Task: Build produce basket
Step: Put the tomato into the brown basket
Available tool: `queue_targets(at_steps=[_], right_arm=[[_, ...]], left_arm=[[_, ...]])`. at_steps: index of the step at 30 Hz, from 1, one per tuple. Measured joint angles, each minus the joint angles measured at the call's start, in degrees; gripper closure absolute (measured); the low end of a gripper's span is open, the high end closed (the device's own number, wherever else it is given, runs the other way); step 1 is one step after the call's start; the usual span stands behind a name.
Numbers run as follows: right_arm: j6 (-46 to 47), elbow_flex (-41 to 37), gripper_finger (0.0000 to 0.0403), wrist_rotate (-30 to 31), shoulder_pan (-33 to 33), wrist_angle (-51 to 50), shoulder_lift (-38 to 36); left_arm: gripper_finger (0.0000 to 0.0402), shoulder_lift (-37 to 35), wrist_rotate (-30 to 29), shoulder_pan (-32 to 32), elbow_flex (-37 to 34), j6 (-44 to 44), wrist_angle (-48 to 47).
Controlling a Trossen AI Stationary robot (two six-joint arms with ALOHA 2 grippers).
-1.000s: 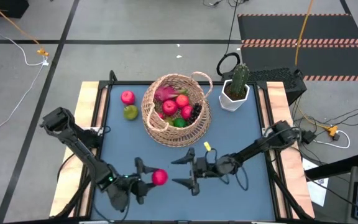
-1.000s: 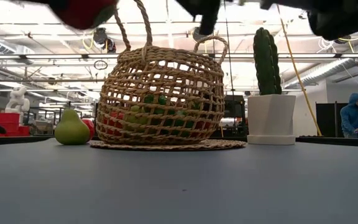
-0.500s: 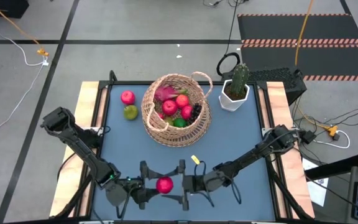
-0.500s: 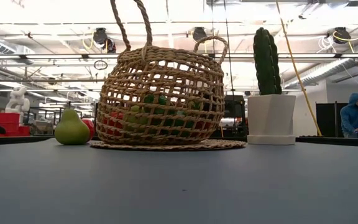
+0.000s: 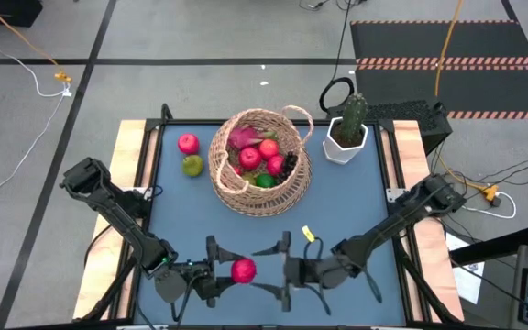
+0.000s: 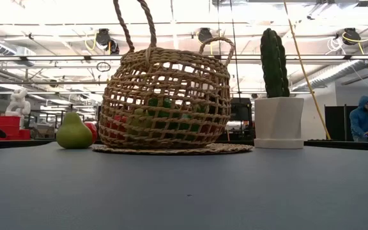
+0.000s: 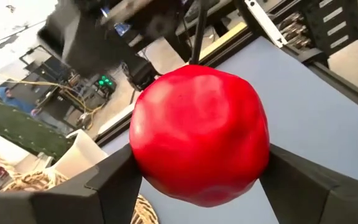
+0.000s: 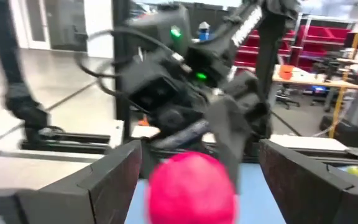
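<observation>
Apple (image 5: 242, 269), red, sits clamped between left gripper (image 5: 224, 271) fingers at near table edge, same spot as half second ago, farther right than a second ago. Right gripper (image 5: 276, 269) faces apple, jaws spread wide and empty, now drawn back slightly right. Basket (image 5: 259, 197) unmoved mid-table, produce (image 5: 262, 158) inside; loose pear (image 5: 192, 165) and second apple (image 5: 188, 143) on table left of it. Cactus pot (image 5: 346, 145) unchanged.

Left gripper (image 5: 230, 272) high above the near table edge, arm reaching in from the left, fingers (image 7: 114, 180) clamped either side of a red apple (image 5: 243, 269). Right gripper (image 5: 271, 269) facing it, jaws spread wide, empty.
</observation>
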Motion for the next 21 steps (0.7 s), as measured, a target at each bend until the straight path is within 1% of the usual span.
queue_targets(at_steps=[5, 8, 10, 12, 15, 18, 21], right_arm=[[4.0, 0.0, 0.0085, -0.1, 2.0, -2.2, -0.8], [12.3, 0.0, 0.0085, -0.1, 1.7, -2.6, -0.3], [16.2, 0.0, 0.0085, -0.1, 1.6, -3.3, 0.5], [17.6, 0.0, 0.0085, 1.5, 1.5, -3.4, 1.4], [19.8, 0.0, 0.0085, 5.6, 1.3, -3.4, 2.5], [22.4, 0.0, 0.0085, 5.0, 0.5, -3.6, 2.7], [23.9, 0.0, 0.0085, 1.6, -0.6, -3.2, 2.6]], left_arm=[[0.0127, 0.0, -0.1, 0.4, 0.0, 0.7, 0.3], [0.0121, 0.0, 0.0, 0.5, 0.0, 1.1, 1.7], [0.0114, 0.0, 0.0, 0.5, 0.0, 2.3, 2.7], [0.0109, 0.0, 0.1, 0.4, 0.0, 3.4, 3.2], [0.0108, -0.1, 1.1, 0.7, 0.0, 5.7, 4.4], [0.0107, -0.1, 3.6, 1.8, 0.0, 7.3, 3.7], [0.0107, -0.1, 5.7, 3.1, 0.0, 6.8, 3.2]])
